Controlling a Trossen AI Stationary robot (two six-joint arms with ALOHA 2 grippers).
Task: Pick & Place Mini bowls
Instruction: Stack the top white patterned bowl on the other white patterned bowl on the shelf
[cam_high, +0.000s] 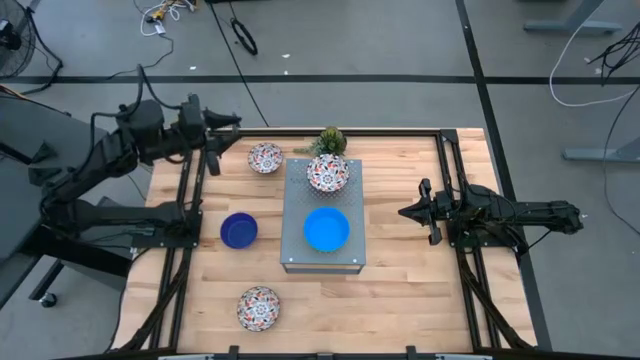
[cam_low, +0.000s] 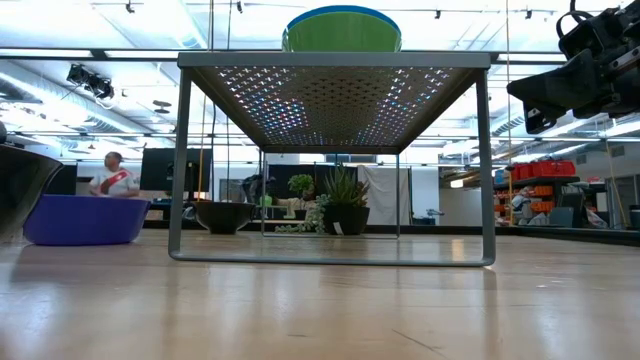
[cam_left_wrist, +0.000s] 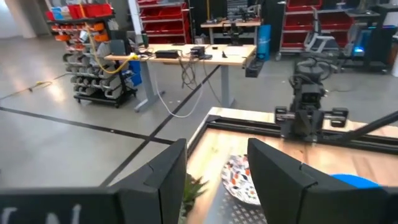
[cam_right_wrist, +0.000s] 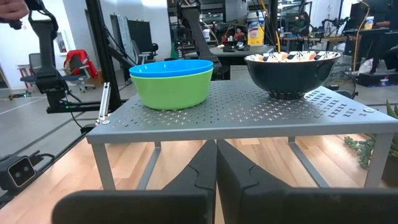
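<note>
On the grey box (cam_high: 322, 215) already stand a floral bowl (cam_high: 327, 173) and the light blue bowl (cam_high: 326, 229), apparently nested in the green bowl (cam_right_wrist: 174, 87), while the dark blue bowl (cam_high: 239, 230) and two floral bowls (cam_high: 265, 158) (cam_high: 258, 307) are left on the desk (cam_high: 400, 290), and the left tool (cam_high: 232, 121) is open and empty, the right tool (cam_high: 404, 212) closed and empty.

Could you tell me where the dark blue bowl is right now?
In the high view the dark blue bowl sits on the table, just left of the grey perforated box.

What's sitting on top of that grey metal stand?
On the stand: a patterned bowl and a light blue bowl nested in a green bowl. The green one's inside is covered.
</note>
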